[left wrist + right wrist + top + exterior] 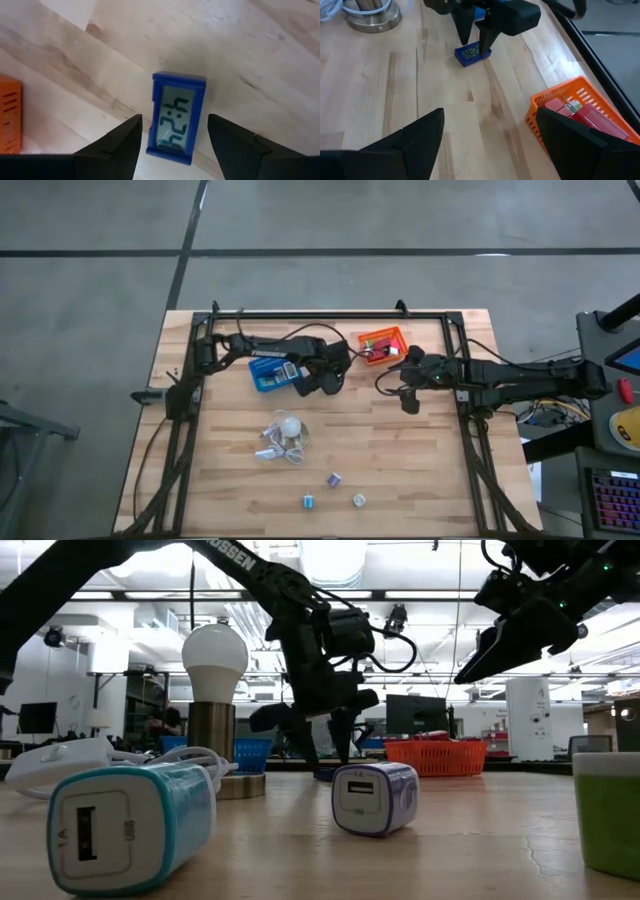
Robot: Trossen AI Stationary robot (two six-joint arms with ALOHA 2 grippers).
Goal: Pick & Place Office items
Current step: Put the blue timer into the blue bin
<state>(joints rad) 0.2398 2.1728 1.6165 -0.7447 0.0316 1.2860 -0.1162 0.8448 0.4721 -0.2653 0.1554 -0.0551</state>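
- High view: left gripper (322,383) poised over the wooden table (420,470) beside the blue basket (272,372); white lettering on the left arm, too small to read here. Right gripper (408,398) poised near the orange basket (381,343), red items inside. White bulb (289,425) with cord mid-table; three small cube chargers (333,479) near the front edge, well apart from both grippers.
- Low view: teal charger (130,825) and purple-white charger (373,798) in the foreground, each with a USB slot facing the camera; a green object (608,810) at the edge. Bulb on a metal base (212,730) behind. Partial lettering "OSSEN" legible on the left arm.
- Left wrist view: small blue digital clock (176,117) flat on the wood, between the spread fingers (117,145), untouched; pale display with dark digits, seen inverted, reading uncertain. Orange basket edge alongside.
- Right wrist view: right fingers (410,135) wide apart, nothing between them. Left gripper (472,30) directly above the clock (472,52), jaws apart. Orange basket (580,112) holding red blocks with a white label, unreadable.
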